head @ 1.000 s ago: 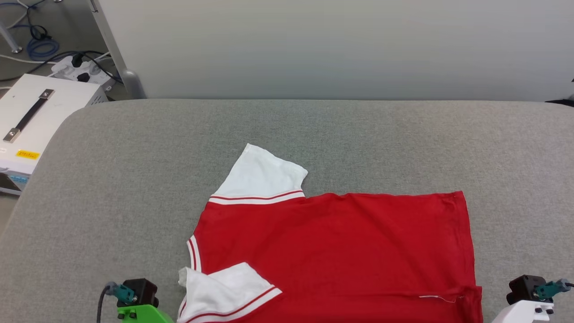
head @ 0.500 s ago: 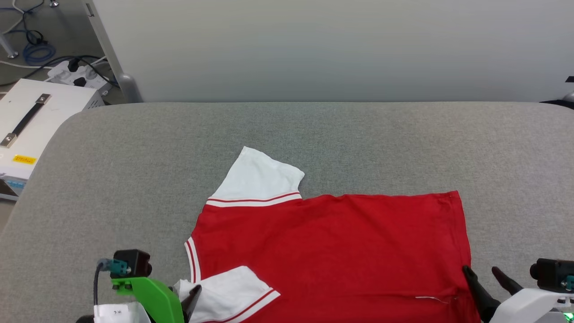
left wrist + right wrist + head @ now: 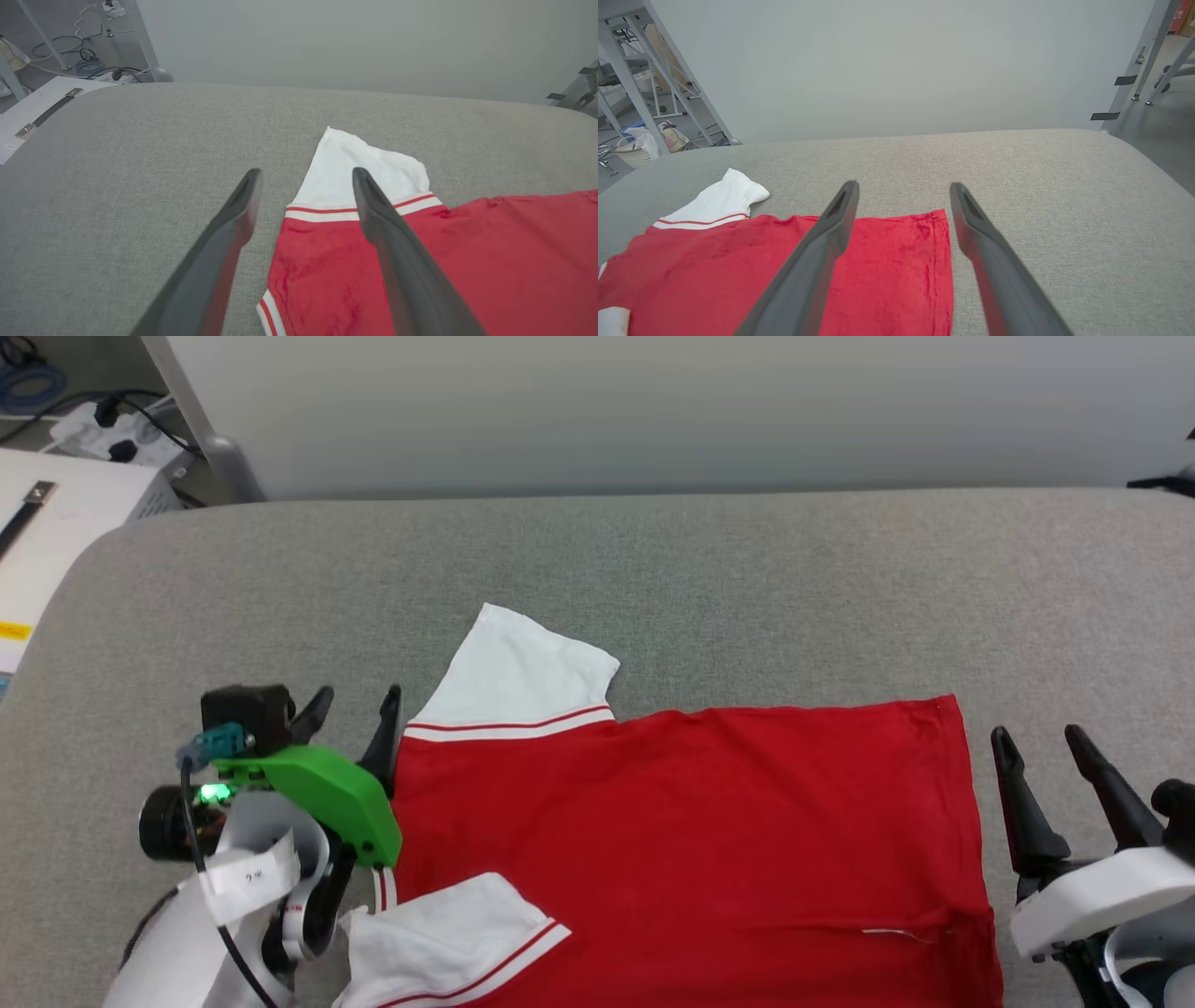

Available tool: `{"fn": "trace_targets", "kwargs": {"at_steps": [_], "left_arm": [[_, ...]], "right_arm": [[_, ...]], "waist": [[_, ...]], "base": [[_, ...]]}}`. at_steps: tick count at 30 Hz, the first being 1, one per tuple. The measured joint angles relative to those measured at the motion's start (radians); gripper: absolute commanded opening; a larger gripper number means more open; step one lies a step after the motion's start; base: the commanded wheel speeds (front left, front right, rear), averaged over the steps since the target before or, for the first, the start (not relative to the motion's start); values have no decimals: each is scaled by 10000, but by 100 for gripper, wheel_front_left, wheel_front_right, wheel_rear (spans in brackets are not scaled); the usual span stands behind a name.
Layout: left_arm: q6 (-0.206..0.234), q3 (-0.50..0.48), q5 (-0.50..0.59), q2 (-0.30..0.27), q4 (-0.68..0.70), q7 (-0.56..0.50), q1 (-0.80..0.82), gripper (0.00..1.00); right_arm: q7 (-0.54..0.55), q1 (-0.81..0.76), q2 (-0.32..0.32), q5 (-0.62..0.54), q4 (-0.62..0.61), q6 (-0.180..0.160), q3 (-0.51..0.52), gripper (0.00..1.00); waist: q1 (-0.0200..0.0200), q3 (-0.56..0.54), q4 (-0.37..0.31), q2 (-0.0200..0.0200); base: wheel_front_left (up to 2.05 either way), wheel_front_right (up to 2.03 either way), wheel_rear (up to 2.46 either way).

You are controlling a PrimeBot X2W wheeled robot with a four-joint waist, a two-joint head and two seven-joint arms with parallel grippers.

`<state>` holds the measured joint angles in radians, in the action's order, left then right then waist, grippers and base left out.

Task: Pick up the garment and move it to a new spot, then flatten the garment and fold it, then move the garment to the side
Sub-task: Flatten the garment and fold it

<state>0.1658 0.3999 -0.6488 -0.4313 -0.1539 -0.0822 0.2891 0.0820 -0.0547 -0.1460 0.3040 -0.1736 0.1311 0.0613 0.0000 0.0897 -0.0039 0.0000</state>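
The garment [image 3: 691, 821] is lying flat on the gray fabric tabletop [image 3: 653, 569], front-center and closer to the robot's edge. Its long axis runs L-R across the head view: the sleeve/neck end points to the robot's left and the hem [image 3: 966, 803] to its right. It's plain red side up.

The far sleeve [image 3: 518, 667] is white w/ red-white striped trim and sticks out away from the robot. The near sleeve [image 3: 448, 933] is flopped over onto the red body, angled toward the right.

Left gripper [image 3: 358, 698] has its fingers spread wide w/ nothing between them. It's right at the shoulder by the far sleeve. In the left wrist view one finger crosses the striped trim and the other is over bare gray. Can't tell if it's actually touching the fabric.

Right gripper [image 3: 1036, 735] is also spread apart and empty, just beside the hem edge. In its wrist view one finger sits over the red body and the other over bare tabletop.

Writing-wise, there's a small white tag [image 3: 247, 875] on the left arm w/ tiny marks, too small to read. There's also a yellow sticker [image 3: 11, 631] on the white box [image 3: 65, 504] at far left, unreadable too.
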Motion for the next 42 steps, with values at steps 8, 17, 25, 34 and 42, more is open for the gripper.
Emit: {"fn": "trace_targets", "kwargs": {"at_steps": [8, 17, 25, 34, 42], "left_arm": [[-859, 169, 25, 263, -1532, -117, 2145, 100], [-2253, 155, -1043, 113, -3735, -2596, 4684, 100], [-2406, 487, -1549, -138, -5112, -5446, 6175, 100], [-2320, 949, -1338, -395, -6194, -6525, 6984, 100], [-2497, 1108, -1390, -395, -6523, -7108, 7363, 0]], "right_arm": [[-73, 803, -50, -12, -224, 0, -2, 100], [-176, 1210, -44, 224, 142, 0, -253, 100], [-374, 1471, -58, 504, 520, 0, -420, 100], [-593, 1715, -50, 940, 926, 0, -614, 100], [-579, 1829, -190, 1331, 1164, 0, -612, 100]], "waist": [[0, 1059, -311, 0], [1, 1928, -1072, 0], [1, 2572, -1670, 0], [1, 3354, -2219, 0], [0, 3600, -2412, 0]], "base": [[0, 0, 0], [0, 0, 0], [0, 0, 0], [0, 0, 0], [0, 0, 0]]}}
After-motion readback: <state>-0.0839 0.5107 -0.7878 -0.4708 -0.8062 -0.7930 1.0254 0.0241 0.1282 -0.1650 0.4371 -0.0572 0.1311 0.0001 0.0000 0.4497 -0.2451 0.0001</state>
